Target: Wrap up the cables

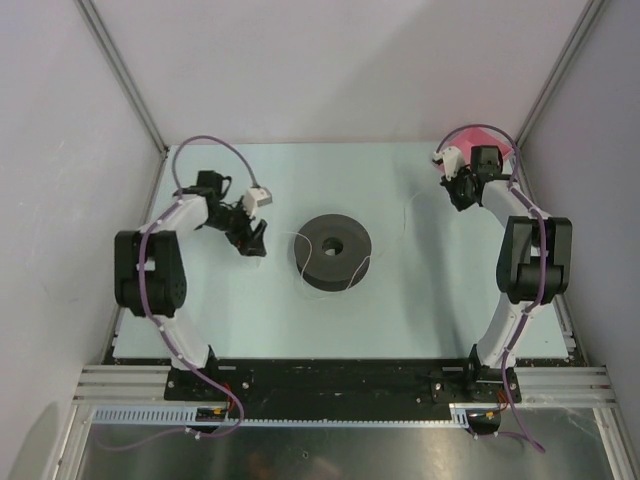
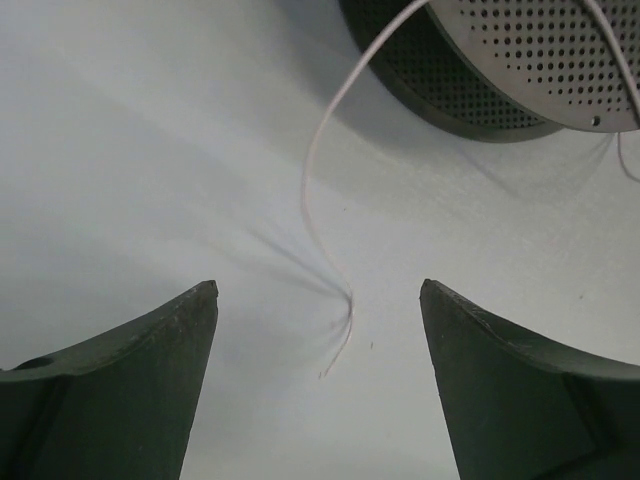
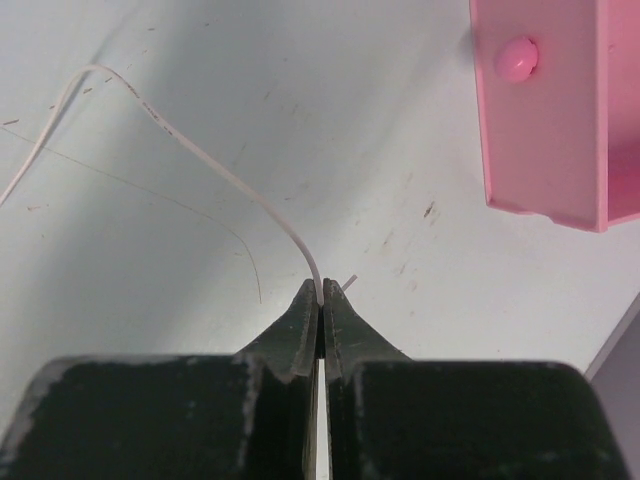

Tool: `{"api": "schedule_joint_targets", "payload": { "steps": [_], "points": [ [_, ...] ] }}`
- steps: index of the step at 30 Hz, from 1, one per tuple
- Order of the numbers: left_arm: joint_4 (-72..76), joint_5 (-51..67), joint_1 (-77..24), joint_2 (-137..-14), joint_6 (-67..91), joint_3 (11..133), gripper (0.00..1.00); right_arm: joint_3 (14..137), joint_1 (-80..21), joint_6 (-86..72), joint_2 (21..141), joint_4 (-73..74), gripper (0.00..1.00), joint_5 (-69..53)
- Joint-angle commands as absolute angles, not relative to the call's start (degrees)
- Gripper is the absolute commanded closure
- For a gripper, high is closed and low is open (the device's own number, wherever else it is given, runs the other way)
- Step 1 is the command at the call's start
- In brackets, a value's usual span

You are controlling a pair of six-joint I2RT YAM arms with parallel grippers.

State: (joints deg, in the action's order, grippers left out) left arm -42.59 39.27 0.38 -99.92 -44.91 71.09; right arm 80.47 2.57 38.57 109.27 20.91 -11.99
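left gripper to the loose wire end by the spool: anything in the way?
Nothing visible. The left gripper is open, and the wire curves off the spool with its free end showing in the gap between the fingers, over the table. The right gripper is shut on another stretch.
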Motion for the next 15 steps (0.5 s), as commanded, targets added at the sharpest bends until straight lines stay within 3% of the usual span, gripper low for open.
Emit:
{"api": "schedule_joint_targets", "payload": {
  "steps": [1, 8, 15],
  "points": [
    [-42.3, 38.2, -4.3, -104.6, -53.3, 73.5, 0.15, 80.3, 1.9, 37.7, 105.1, 22.0, 1.00, -10.3],
    [-39.4, 34.8, -6.5, -110.8, -49.5, 77.6, 0.25, 80.3, 3.3, 36.8, 101.6, 24.9, 1.00, -11.0],
    [-38.9, 30.3, -6.6, -109.0, -53.0, 75.3, 0.35, 80.2, 5.8, 36.0, 99.3, 25.2, 1.00, -11.5]
  ]
}}
